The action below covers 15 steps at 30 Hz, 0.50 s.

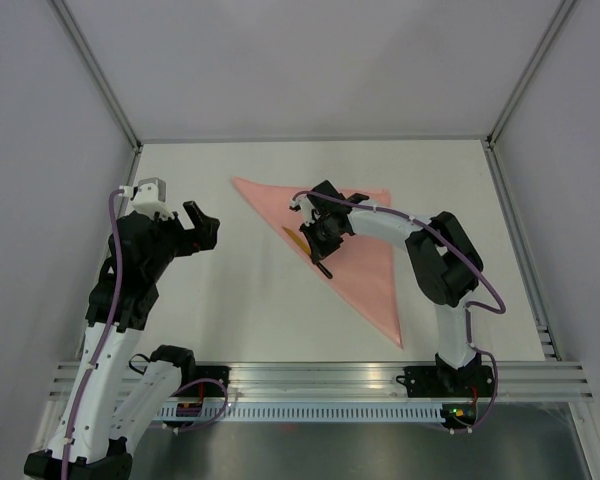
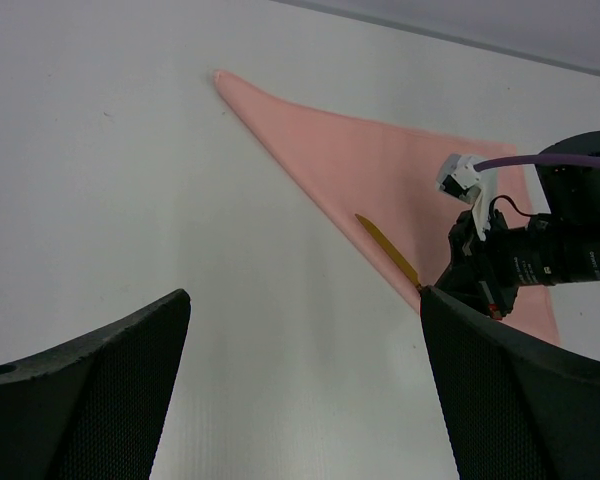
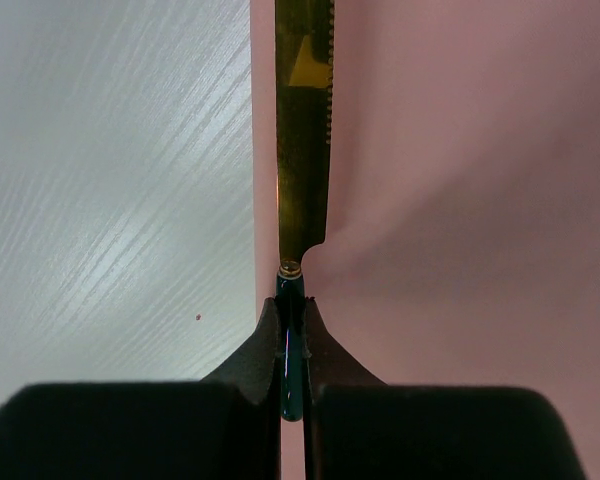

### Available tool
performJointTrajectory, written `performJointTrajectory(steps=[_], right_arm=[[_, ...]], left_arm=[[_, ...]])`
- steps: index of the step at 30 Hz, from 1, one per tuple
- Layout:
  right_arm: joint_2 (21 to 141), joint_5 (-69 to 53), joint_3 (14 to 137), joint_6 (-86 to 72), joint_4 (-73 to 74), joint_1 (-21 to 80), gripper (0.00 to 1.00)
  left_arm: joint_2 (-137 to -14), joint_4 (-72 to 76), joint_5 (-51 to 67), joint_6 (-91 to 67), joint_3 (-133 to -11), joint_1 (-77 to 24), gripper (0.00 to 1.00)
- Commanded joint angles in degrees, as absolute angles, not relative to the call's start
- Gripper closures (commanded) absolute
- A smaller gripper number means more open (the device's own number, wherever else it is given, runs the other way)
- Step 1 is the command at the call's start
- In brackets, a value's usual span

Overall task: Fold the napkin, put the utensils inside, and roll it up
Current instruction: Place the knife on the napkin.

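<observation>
The pale pink napkin [image 1: 365, 265] lies folded into a triangle on the white table, also in the left wrist view [image 2: 380, 170] and the right wrist view [image 3: 460, 200]. The utensil [image 1: 294, 241], a knife with a gold blade [image 3: 303, 130] and a dark handle, lies along the napkin's long left edge [image 2: 388, 250]. My right gripper [image 1: 320, 248] is shut on the dark handle [image 3: 291, 305]. My left gripper [image 1: 202, 225] is open and empty above bare table, left of the napkin [image 2: 305, 300].
The white table [image 1: 230, 320] is bounded by grey walls with metal frame posts on the left, the back and the right. A slotted aluminium rail [image 1: 320, 385] runs along the near edge by the arm bases.
</observation>
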<state>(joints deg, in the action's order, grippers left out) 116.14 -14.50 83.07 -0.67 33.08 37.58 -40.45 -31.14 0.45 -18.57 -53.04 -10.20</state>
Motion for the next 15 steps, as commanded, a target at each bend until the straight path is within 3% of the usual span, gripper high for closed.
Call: performJointTrajectory(steps=[1, 15], right_arm=[[116.5, -13.4, 84.5, -2.9, 32.8, 38.0, 1.00], [118.9, -13.1, 84.6, -2.8, 32.9, 38.1, 1.00]], left_arm=[[-40.1, -30.1, 0.4, -19.8, -53.2, -9.9, 0.00], [-40.0, -30.2, 0.3, -19.8, -53.2, -9.9, 0.00]])
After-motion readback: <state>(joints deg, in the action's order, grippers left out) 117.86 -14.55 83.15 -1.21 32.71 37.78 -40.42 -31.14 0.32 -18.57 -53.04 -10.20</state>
